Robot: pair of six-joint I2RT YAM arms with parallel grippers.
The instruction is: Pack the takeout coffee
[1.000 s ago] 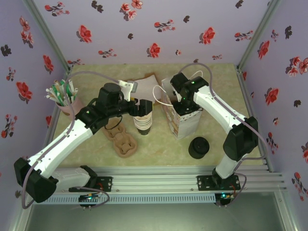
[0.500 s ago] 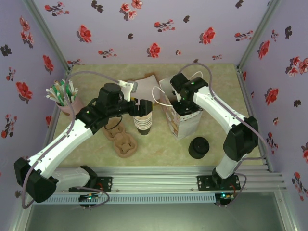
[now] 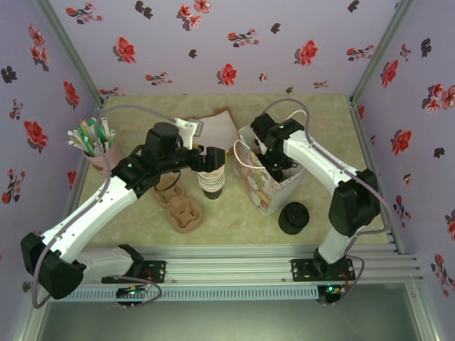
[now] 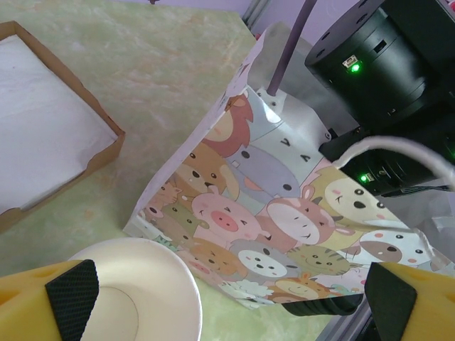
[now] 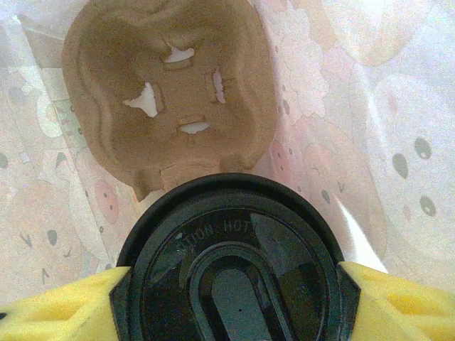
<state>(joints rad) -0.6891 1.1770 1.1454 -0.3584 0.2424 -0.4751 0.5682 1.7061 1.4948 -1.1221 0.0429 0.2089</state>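
- Takeout coffee (image 5: 231,245) sits down inside the paper bag (image 3: 269,186), right of the table's middle. Its glossy round black lid is clasped on both sides by the right gripper (image 5: 229,312).
- Beneath it, at the bag's bottom, lies a rough brown pulp carrier (image 5: 167,92).
- Table (image 3: 323,128) is pale green and marbled. The walls (image 3: 213,42) are lilac with red and dark flowers, and a metal rail (image 3: 234,264) runs along the near edge.
- The bag is thin, printed with cartoon animals, with white cord handles.
- Left gripper (image 3: 207,159) hangs released, jaws wide, over the stack of cream-lined cups (image 3: 211,183) just left of the bag.
- Around them:
  - a squat pile of black lids (image 3: 293,217), near right
  - more pulp carriers (image 3: 181,207), near left
  - a cup of green and white sticks (image 3: 91,142), far left
  - a shallow brown box of white paper (image 4: 43,135), far side
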